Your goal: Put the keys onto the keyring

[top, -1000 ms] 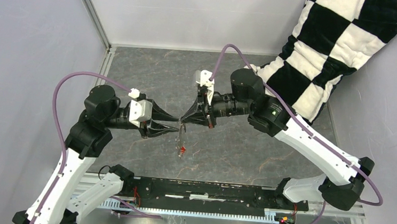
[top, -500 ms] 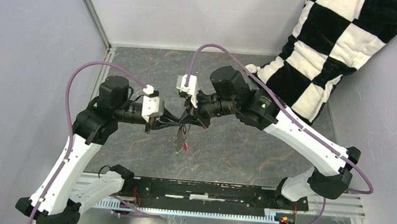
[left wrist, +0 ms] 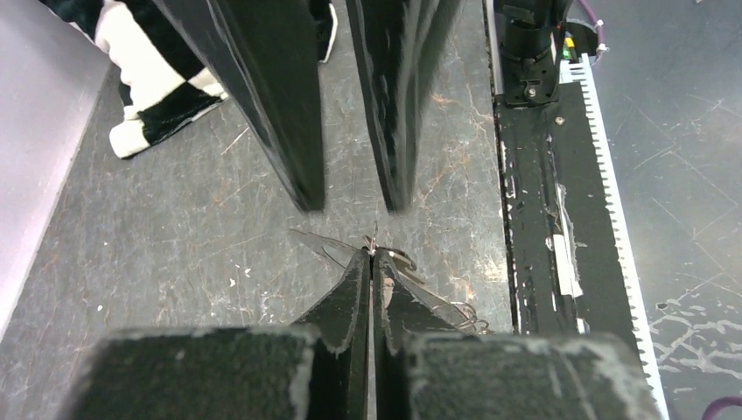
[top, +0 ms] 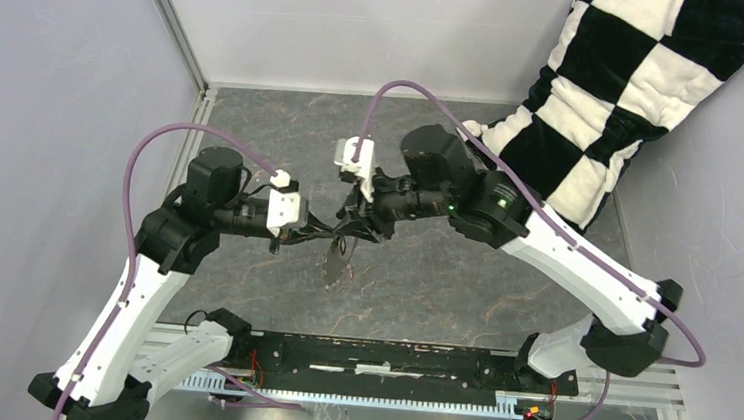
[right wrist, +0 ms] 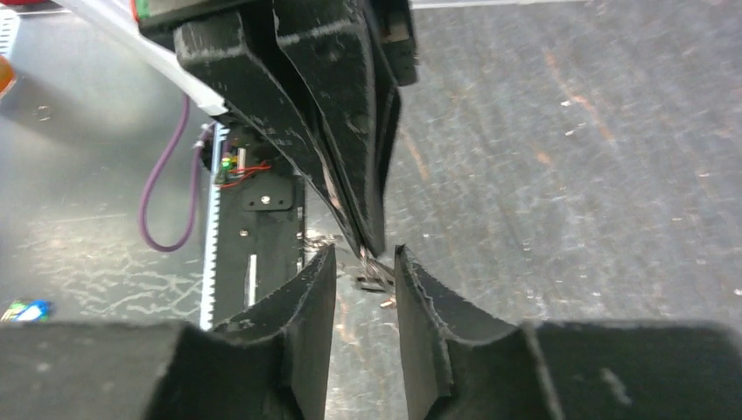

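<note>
Gripping keyring by its top edge in left gripper, clamped fully shut on the wire. Hanging it from those tips over mid table; its bottom hangs clear. Meeting tip to tip with right gripper, parted with a clear gap, straddling left tips and wire bits, clamping nothing. Can't make out keys among the fringe. Checkered cloth lying at far right corner

It looks like a robotics lab test cell: a scratched grey table boxed in by bare pale walls at 9, 12 and 3 o'clock, two cabled robot arms bolted to a black rail at 6 o'clock, and a chequered cushion at 1 o'clock.
</note>
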Motion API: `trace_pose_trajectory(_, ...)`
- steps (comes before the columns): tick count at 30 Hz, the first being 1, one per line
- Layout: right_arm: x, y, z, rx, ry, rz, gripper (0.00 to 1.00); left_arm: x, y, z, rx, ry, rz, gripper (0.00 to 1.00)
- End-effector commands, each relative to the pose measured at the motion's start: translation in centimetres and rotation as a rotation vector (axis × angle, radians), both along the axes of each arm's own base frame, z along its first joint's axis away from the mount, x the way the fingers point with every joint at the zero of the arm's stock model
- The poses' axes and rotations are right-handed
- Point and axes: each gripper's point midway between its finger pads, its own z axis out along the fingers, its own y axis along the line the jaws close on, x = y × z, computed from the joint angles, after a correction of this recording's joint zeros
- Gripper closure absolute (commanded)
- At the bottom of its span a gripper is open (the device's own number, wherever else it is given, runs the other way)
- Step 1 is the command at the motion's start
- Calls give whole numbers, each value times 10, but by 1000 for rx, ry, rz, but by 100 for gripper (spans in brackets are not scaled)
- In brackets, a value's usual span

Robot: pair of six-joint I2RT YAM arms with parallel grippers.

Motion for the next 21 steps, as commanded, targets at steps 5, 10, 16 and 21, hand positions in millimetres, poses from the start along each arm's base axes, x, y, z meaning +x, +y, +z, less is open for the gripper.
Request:
trace_pose_trajectory(5, 12, -50, 73, 415, -56, -181, 53, 2, -9, 53, -304, 48, 119, 98)
trace_pose_trajectory(10, -5, -55, 66, 523, -2, -131, 46, -10, -15, 74, -424, 143, 74, 98)
trace_pose_trajectory(16, -11, -47, 55, 575, 67, -87, 41, -10, -18, 90, -489, 163, 52, 98)
trace_pose_trajectory(21, -7, -41, 53, 585, 82, -94, 46, -11, -20, 100, -514, 152, 31, 98)
